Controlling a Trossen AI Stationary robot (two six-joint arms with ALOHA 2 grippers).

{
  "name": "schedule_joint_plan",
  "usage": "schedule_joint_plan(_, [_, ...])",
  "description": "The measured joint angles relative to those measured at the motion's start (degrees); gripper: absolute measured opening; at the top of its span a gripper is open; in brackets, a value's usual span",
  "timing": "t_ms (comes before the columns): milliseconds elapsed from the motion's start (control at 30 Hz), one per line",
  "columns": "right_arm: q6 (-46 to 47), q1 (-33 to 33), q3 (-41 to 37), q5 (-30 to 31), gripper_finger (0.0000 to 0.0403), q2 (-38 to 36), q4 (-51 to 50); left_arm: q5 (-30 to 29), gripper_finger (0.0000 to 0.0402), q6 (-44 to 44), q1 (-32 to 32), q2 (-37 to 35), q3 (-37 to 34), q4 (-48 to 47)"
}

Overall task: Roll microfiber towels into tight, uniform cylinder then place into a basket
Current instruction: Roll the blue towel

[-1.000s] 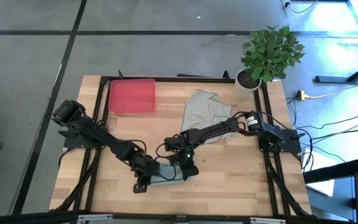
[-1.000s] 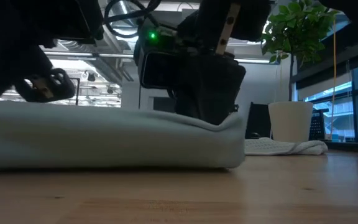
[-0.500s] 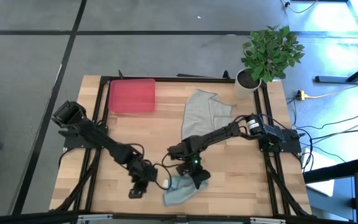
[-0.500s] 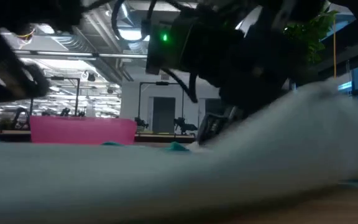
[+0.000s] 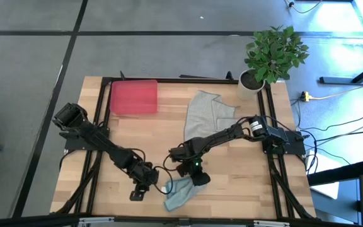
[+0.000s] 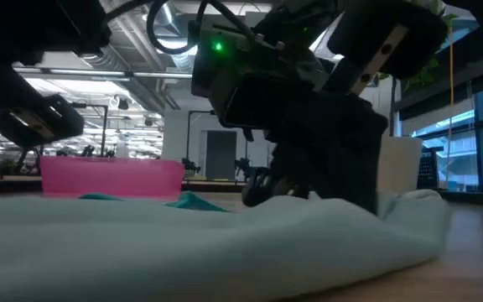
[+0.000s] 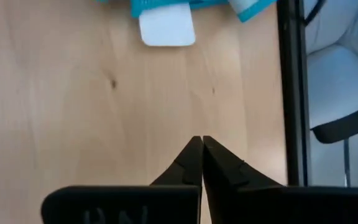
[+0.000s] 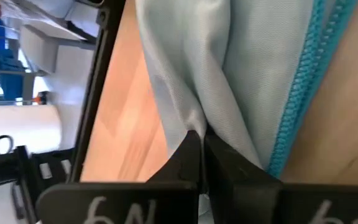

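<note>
The pale blue microfiber towel (image 5: 180, 193) lies crumpled on the wood near the table's near edge; in the low view it (image 6: 208, 252) fills the foreground. My right gripper (image 5: 195, 182) is shut on it. My left gripper (image 7: 202, 140) is shut over bare wood just left of the towel, a short way from the towel's white label (image 7: 166, 26). The grey towel (image 5: 207, 113) lies spread out at the far right. The basket, a red tray (image 5: 133, 98), stands at the far left. My right gripper pinches a raised fold (image 8: 185, 118) of the pale blue towel between its two fingers, beside the teal stitched edge (image 8: 303, 74). The fingers slant down from the table's far side. The towel lies slack and crumpled on the table.
A white pot with a green plant (image 5: 266, 60) stands at the table's far right corner. A black frame rail (image 7: 293, 93) runs along the table's near edge close to my left gripper. Bare wood lies between the basket and the two grippers.
My right gripper has dragged the pale blue towel toward the table's near edge. The towel lay as a straight strip between both grippers; it has come away from my left gripper, swung round and gone loose and crumpled. My left gripper stays shut on nothing.
</note>
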Motion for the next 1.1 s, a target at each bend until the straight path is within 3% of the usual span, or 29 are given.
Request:
schedule_joint_plan(267, [1.3, -1.6, 0.1, 2.4, 0.001, -0.1, 6.5, -7.3, 0.0, -3.1, -3.7, -6.0, 0.0, -5.0])
schedule_joint_plan(500, [1.3, -4.1, 1.2, 9.6, 0.001, -0.2, 12.9, -15.5, 0.0, -9.9, -8.5, -12.3, 0.1, -11.5])
schedule_joint_plan(800, [-3.3, -6.3, 3.3, 20.5, 0.001, 0.0, 18.3, -22.3, 0.0, -19.6, -13.9, -12.4, 0.1, -13.8])
schedule_joint_plan(1100, [-3.3, -6.4, 3.3, 21.5, 0.0067, 0.0, 19.9, -25.4, 0.0, -23.1, -16.0, -12.4, 0.1, -13.9])
